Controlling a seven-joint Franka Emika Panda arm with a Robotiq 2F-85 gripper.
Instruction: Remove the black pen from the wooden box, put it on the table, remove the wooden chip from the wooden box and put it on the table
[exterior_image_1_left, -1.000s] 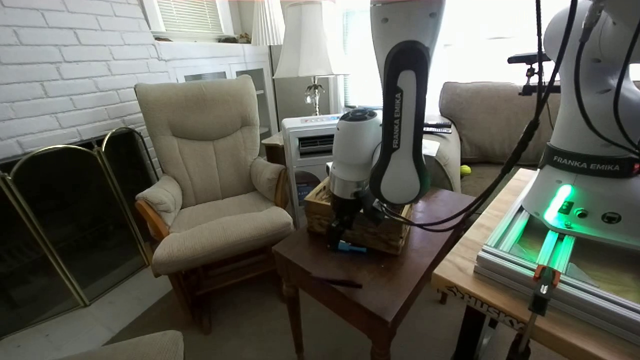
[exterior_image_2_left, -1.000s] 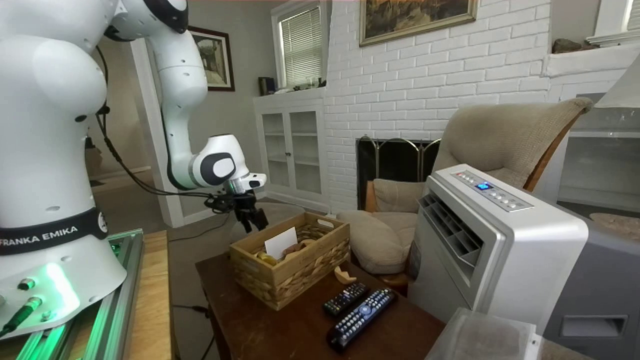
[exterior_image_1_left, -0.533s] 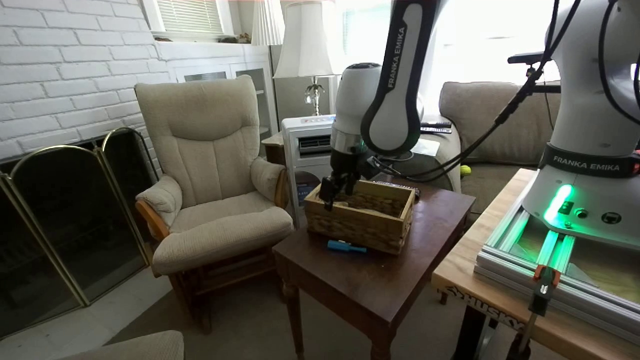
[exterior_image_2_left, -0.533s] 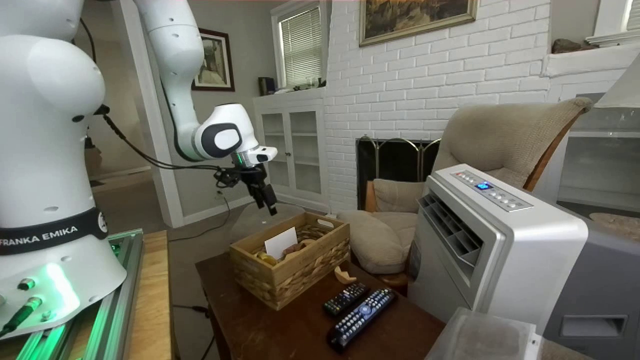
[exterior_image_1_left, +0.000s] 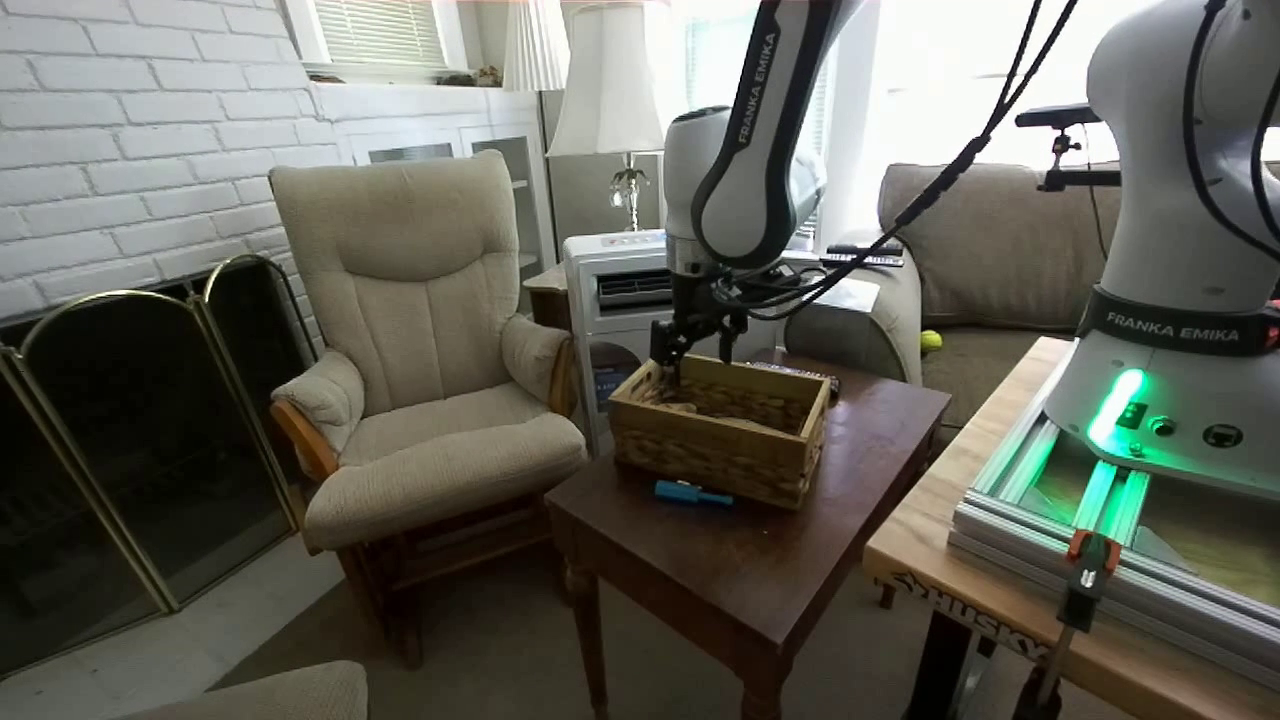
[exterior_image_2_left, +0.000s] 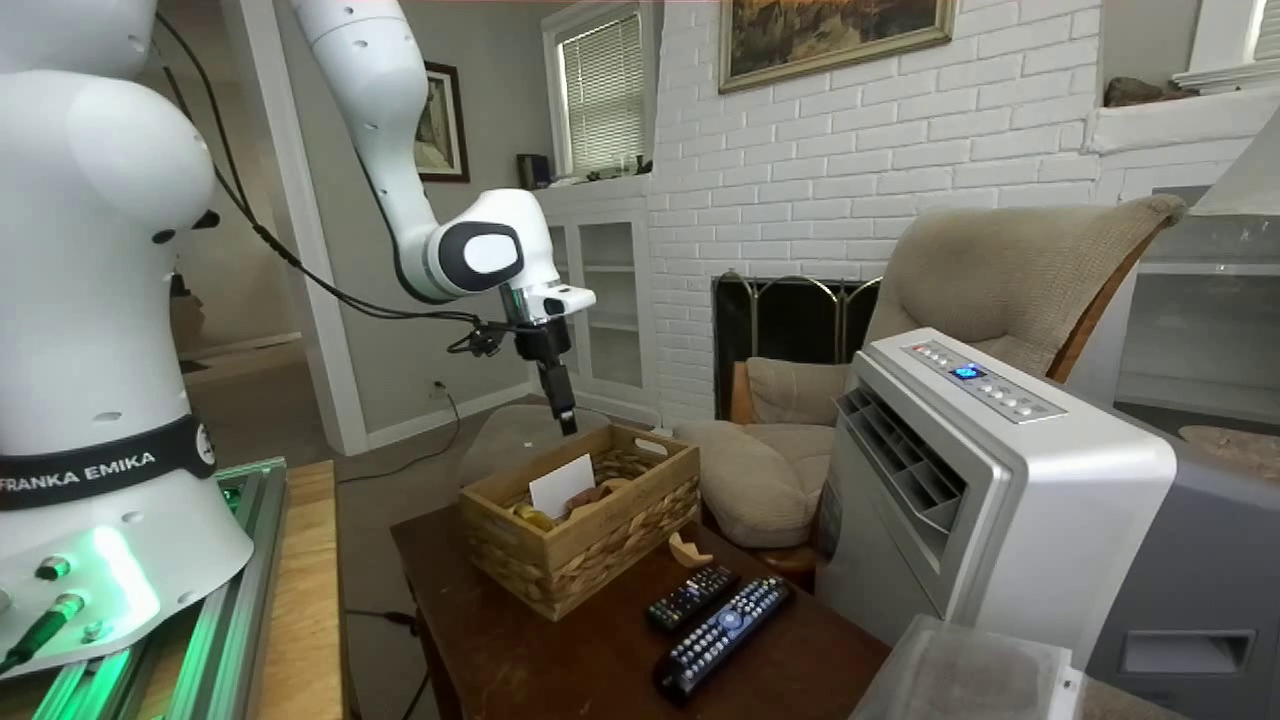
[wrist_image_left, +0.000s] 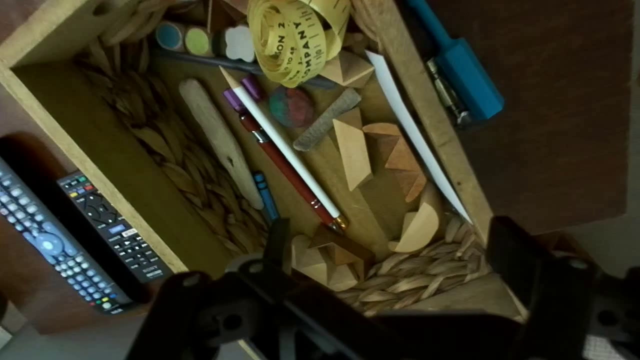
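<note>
"What's on the table (exterior_image_1_left: 740, 580)?"

"The wooden box (exterior_image_1_left: 715, 458), with a blue item (exterior_image_1_left: 690, 492) just beside one long side. Off the opposite side, in an exterior view, sit a loose wooden piece (exterior_image_2_left: 688, 552) and two remotes (exterior_image_2_left: 722, 638)."

"And the room around it?"

"White brick wall (exterior_image_2_left: 850, 170), beige armchair (exterior_image_1_left: 410, 330), a pale air conditioner (exterior_image_2_left: 1040, 480) near the table — and a workbench (exterior_image_1_left: 950, 480) where the robot's base (exterior_image_1_left: 1180, 400) glows green."

"Where are the pen and the chip?"

"The black pen I can't make out for certain. Several wooden pieces (wrist_image_left: 352, 155) lie inside the box; which one is the chip, I can't tell."

"And the gripper (wrist_image_left: 390, 230)?"

"Over one end of the box, its fingers spread wide — nothing gripped between them. In an exterior view a fingertip (exterior_image_2_left: 567, 418) shows just above the rim."
</note>
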